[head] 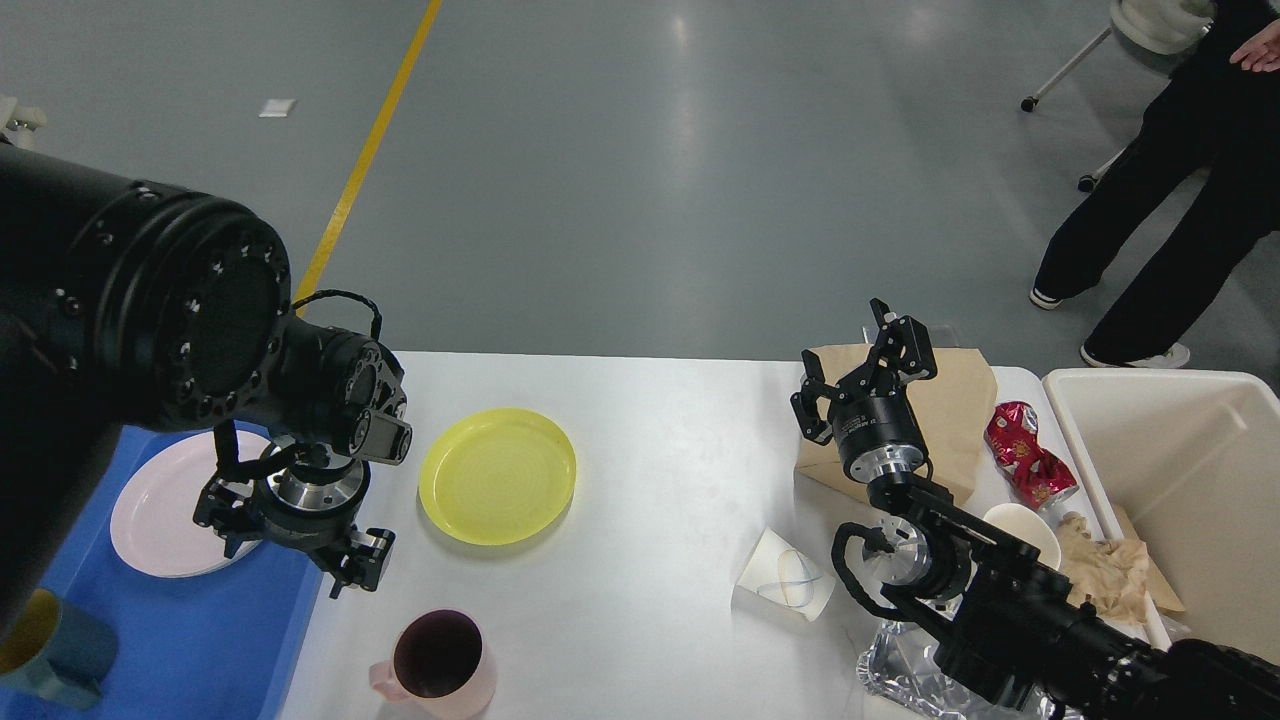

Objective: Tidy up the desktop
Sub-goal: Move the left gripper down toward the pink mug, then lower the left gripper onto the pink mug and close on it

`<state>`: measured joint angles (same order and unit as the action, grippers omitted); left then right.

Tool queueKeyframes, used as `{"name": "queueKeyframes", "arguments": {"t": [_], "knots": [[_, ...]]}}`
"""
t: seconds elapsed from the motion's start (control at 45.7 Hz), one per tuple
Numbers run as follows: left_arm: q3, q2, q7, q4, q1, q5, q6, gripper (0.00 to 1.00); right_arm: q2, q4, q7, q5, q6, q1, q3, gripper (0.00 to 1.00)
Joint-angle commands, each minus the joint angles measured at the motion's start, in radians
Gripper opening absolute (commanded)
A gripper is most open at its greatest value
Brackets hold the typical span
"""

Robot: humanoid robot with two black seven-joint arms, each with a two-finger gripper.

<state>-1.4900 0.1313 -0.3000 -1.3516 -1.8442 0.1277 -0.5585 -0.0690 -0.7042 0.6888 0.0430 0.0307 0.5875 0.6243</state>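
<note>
The white desktop [660, 410] holds a yellow plate [497, 476], a pink mug [436, 662] near the front edge, a flattened white paper cup [786, 582], brown paper [960, 400], a crumpled red wrapper [1026, 456], a white paper cup [1022, 530], crumpled brown paper [1105, 572] and a foil tray [905, 672]. My left gripper [290, 545] points down over the tray's right edge, between the pink plate [160, 510] and the yellow plate, open and empty. My right gripper [862, 368] is open and empty above the brown paper.
A blue tray [200, 640] at the left carries the pink plate and a blue cup [45, 645]. A beige bin [1190, 470] stands at the right end. A person [1170, 190] stands beyond the table's far right corner.
</note>
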Motion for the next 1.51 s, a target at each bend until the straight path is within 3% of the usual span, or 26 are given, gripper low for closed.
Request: {"name": "queueKeyframes", "arguments": {"t": [0.0, 0.087, 0.437, 0.634, 0.809, 0.918, 1.137, 1.224, 1.334, 1.487], "knots": [[-0.001, -0.001, -0.019, -0.047, 0.002, 0.073, 0.113, 0.98, 0.0, 0.0, 0.0, 0.0, 0.0, 0.0, 0.0, 1.0], [0.002, 0.001, -0.027, -0.078, 0.005, 0.121, 0.15, 0.98, 0.0, 0.0, 0.0, 0.0, 0.0, 0.0, 0.0, 1.0], [0.043, -0.001, -0.018, -0.08, 0.02, 0.224, 0.161, 0.98, 0.0, 0.0, 0.0, 0.0, 0.0, 0.0, 0.0, 1.0], [0.077, 0.001, -0.018, -0.07, 0.077, 0.23, 0.236, 0.98, 0.0, 0.0, 0.0, 0.0, 0.0, 0.0, 0.0, 1.0], [0.123, -0.001, -0.021, -0.07, 0.085, 0.23, 0.236, 0.98, 0.0, 0.0, 0.0, 0.0, 0.0, 0.0, 0.0, 1.0], [0.126, -0.007, -0.021, -0.063, 0.08, 0.227, 0.218, 0.98, 0.0, 0.0, 0.0, 0.0, 0.0, 0.0, 0.0, 1.0], [0.132, -0.03, -0.028, -0.041, 0.043, 0.208, 0.072, 0.98, 0.0, 0.0, 0.0, 0.0, 0.0, 0.0, 0.0, 1.0], [0.132, -0.036, -0.027, -0.031, 0.037, 0.193, 0.049, 0.98, 0.0, 0.0, 0.0, 0.0, 0.0, 0.0, 0.0, 1.0], [0.135, -0.018, -0.028, -0.027, 0.062, 0.193, 0.069, 0.98, 0.0, 0.0, 0.0, 0.0, 0.0, 0.0, 0.0, 1.0], [0.186, -0.002, -0.033, -0.027, 0.103, 0.201, 0.199, 0.98, 0.0, 0.0, 0.0, 0.0, 0.0, 0.0, 0.0, 1.0]]}}
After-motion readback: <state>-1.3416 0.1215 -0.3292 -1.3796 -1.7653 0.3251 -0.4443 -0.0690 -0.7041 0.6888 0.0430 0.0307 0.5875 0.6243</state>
